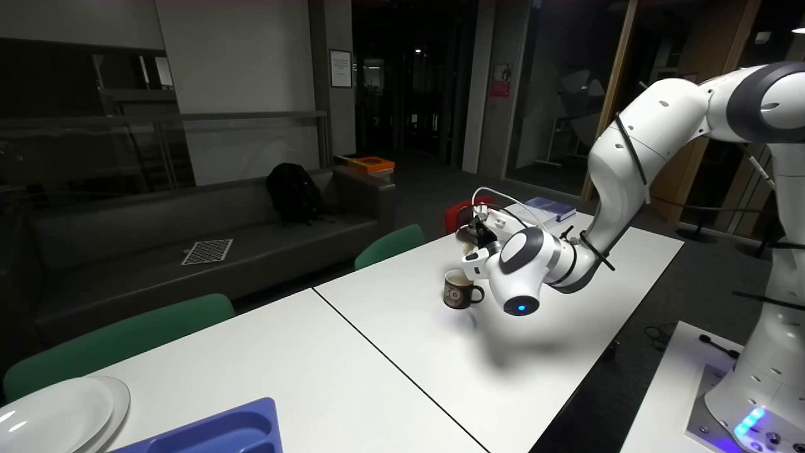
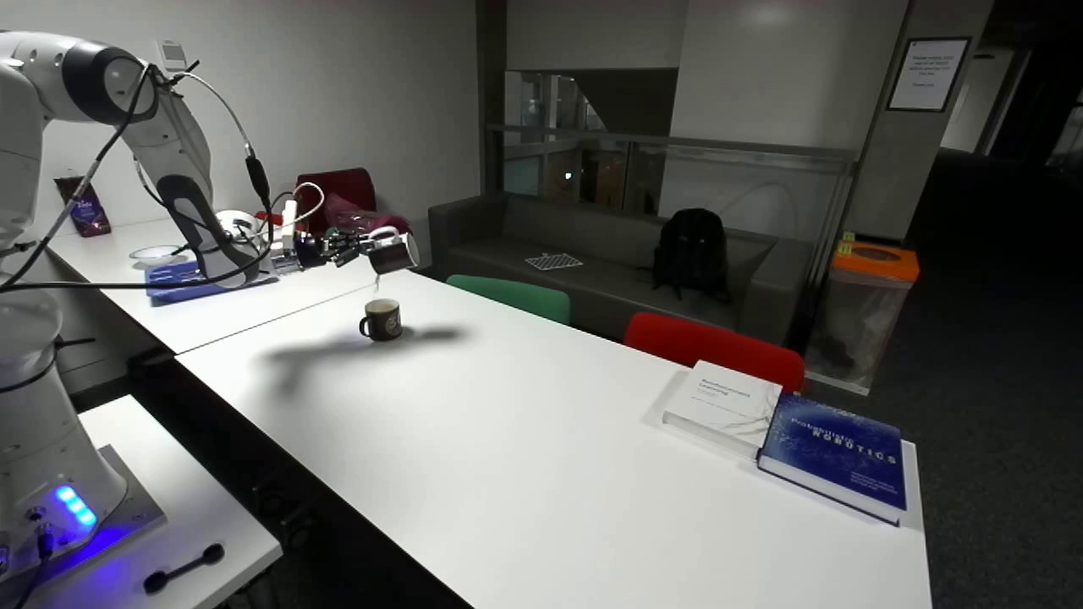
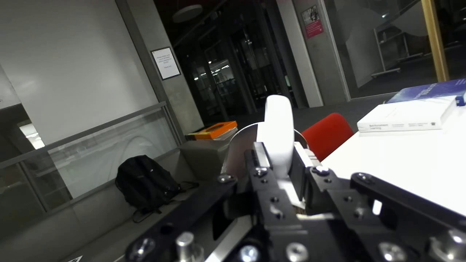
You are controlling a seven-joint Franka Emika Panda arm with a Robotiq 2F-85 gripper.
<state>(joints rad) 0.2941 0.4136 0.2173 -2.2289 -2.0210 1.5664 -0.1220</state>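
Desk (image 2: 541,440): mug (image 2: 383,325) stood upright upon it; would be wetted if liquid, should any be present, were let out wide of the mug; gripper (image 3: 280,155): clenched about the white handle (image 3: 278,116) of a cup (image 2: 389,257); cup: held tilted in the air, seen above the mug in both exterior views; contents not discernible; could be turned or dropped, were the handle to slip; mug: could be knocked, were the cup lowered too far.
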